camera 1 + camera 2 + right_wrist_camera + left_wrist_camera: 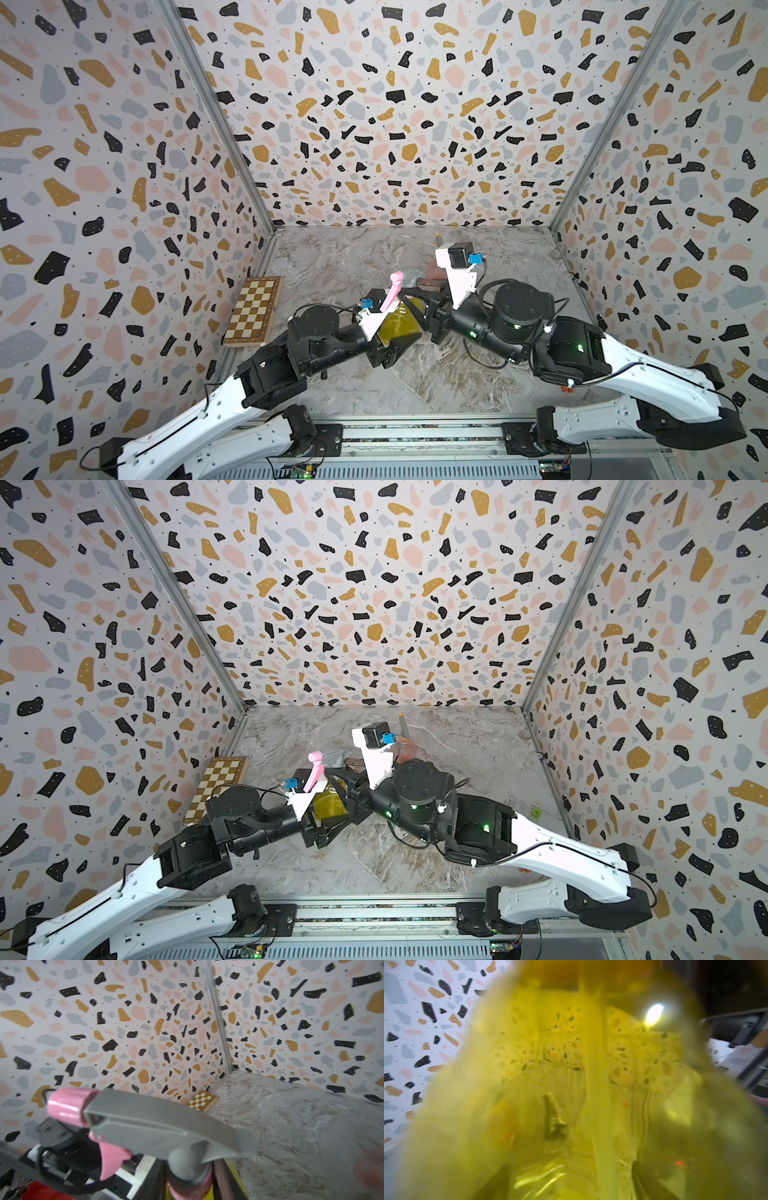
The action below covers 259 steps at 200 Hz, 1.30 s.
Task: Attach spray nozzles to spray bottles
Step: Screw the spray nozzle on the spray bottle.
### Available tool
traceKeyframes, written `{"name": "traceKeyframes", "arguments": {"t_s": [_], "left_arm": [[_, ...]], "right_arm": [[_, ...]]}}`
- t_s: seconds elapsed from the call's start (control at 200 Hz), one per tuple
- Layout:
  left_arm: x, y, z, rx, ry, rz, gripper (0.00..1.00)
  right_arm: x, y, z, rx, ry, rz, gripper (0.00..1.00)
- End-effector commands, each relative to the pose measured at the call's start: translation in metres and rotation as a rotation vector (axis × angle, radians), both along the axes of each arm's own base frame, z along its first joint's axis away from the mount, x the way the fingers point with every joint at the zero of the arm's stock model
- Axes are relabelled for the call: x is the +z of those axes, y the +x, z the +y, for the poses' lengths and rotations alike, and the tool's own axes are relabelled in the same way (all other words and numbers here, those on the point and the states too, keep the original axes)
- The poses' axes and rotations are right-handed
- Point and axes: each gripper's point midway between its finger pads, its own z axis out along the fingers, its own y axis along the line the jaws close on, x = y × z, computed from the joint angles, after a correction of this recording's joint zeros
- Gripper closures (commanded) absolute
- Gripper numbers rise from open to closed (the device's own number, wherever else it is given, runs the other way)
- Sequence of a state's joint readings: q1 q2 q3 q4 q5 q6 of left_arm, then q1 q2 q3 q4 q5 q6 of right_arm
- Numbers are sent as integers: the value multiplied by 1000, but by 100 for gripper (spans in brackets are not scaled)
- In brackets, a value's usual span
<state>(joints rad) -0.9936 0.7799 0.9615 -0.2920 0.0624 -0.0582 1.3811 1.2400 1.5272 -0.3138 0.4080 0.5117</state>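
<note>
Nozzle in play is the grey one w/ pink trigger (162, 1126). Its pink collar sits right on the neck of the yellow bottle (401, 328), roughly mid table between the two arms. Can't say if it's screwed down or just resting there. The nose points toward the left wall, w/ the trigger hanging below it.

Left gripper (392, 338) is clamped on the bottle's belly, and its wrist cam shows basically nothing but blurry yellow plastic. Right gripper (417, 309) comes in from the opposite side at neck height, w/ the collar right at the bottom of its wrist cam. Its fingers are actually squeezing the nozzle, though exactly where they sit on it, can't tell from any angle.

Further back, just beside the right wrist cam, a pale pink bottle (406, 748) stands on the marble table (353, 257). A grey/orange nozzle tip (401, 717) pokes up above it, the rest mostly hidden.

Chessboard (253, 311) lies along the left wall, well apart from the bottles. Small green thing (536, 811) sits near the right wall, too tiny to ID
</note>
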Motion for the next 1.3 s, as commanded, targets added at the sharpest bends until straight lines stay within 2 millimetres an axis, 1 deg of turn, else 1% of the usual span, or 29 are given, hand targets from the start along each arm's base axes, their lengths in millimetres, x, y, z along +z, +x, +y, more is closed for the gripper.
{"name": "traceKeyframes", "arguments": {"t_s": [0.0,0.065,0.155,0.19,0.215,0.26,0.295,0.35,0.415,0.456,0.511,0.546,0.576,0.641,0.736,0.816,0.916,0.936,1.026,1.156,1.291], "left_arm": [[49,19,-3,81,-162,-117,100],[48,17,-3,72,-164,-111,100],[49,12,-2,53,-170,-108,100],[49,9,-1,43,-170,-106,100],[49,7,0,34,-171,-107,100],[50,3,1,17,-174,-112,100],[50,-1,1,0,-175,-112,100],[51,-6,2,-26,-174,-118,100],[50,-11,2,-47,-176,-120,100],[50,-14,2,-63,-172,-121,100],[50,-17,4,-74,-165,-127,100],[49,-19,5,-81,-162,-131,100],[49,-22,4,-96,-158,-132,100],[50,-34,2,-163,-156,-142,100],[50,-55,0,-280,-163,-145,100],[51,-73,-1,-379,-171,-142,100],[55,-96,0,-499,-190,-139,100],[51,-100,1,-521,-179,-121,100],[50,-108,1,-566,-184,-97,100],[51,-115,2,-604,-190,-86,100],[49,-117,1,-621,-184,-77,100]], "right_arm": [[-101,-27,34,49,-252,168,83],[-95,-23,31,27,-235,154,79],[-74,-25,23,48,-200,91,71],[-67,-28,20,73,-184,57,66],[-58,-30,15,91,-166,30,62],[-49,-31,6,99,-150,-2,55],[-39,-36,0,132,-130,-40,48],[-26,-44,-9,182,-103,-88,42],[-13,-57,-18,257,-87,-146,37],[-8,-63,-23,290,-80,-165,34],[-1,-77,-29,369,-66,-197,31],[1,-85,-30,413,-67,-215,30],[2,-87,-33,427,-70,-220,29],[4,-93,-35,465,-76,-246,28],[14,-95,-40,479,-69,-279,27],[29,-95,-48,492,-33,-305,27],[43,-92,-56,526,3,-322,29],[44,-91,-57,537,6,-324,29],[51,-85,-60,564,28,-326,29],[55,-82,-56,626,57,-326,30],[65,-95,-53,723,104,-350,33]]}}
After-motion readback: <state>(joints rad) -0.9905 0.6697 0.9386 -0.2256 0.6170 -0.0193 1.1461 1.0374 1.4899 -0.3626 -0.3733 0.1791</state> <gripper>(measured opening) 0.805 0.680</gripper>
